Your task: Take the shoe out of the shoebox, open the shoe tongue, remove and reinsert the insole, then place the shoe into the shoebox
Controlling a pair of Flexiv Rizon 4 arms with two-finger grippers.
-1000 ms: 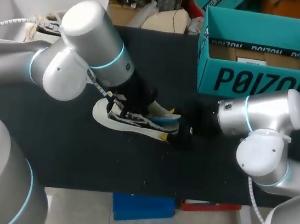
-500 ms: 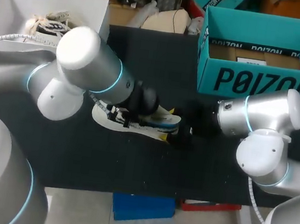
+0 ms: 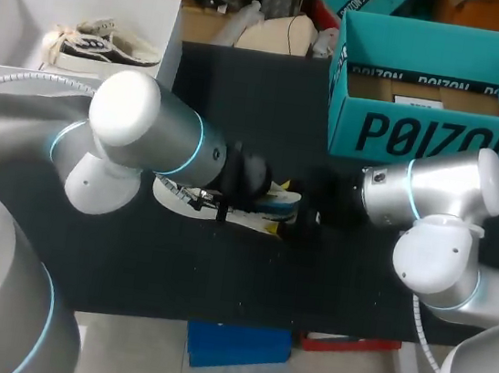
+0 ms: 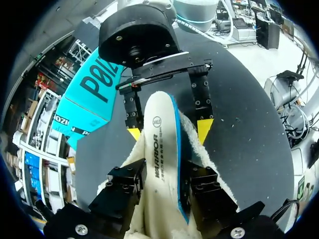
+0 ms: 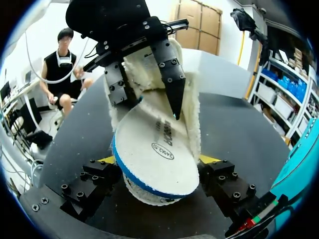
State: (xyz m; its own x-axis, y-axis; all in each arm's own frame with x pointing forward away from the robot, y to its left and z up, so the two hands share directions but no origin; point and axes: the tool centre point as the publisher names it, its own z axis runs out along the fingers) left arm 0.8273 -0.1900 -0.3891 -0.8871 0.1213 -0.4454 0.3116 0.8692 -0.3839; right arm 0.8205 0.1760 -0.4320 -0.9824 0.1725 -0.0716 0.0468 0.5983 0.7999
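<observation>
Noting shoe (image 3: 275, 205) on table (image 3: 219, 275), well apart from shoebox (image 3: 440, 138), R gripper (image 5: 158, 162) clamped across its heel and L gripper (image 4: 162, 183) pinched on insole (image 4: 159, 144), which juts past the heel: advise, whichever way insole travels, keep it flat, in line w/ shoe, R hold firm.

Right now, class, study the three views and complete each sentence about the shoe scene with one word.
1. The shoe lies on the black table, outside the shoebox, whose colour is ____.
2. The insole, between the fingers of the left gripper, is white with a ____ edge.
3. The yellow tips of the right gripper flank the shoe's ____ end.
4. The white box holds a second ____.
Missing words: teal, blue, heel, shoe.
</observation>
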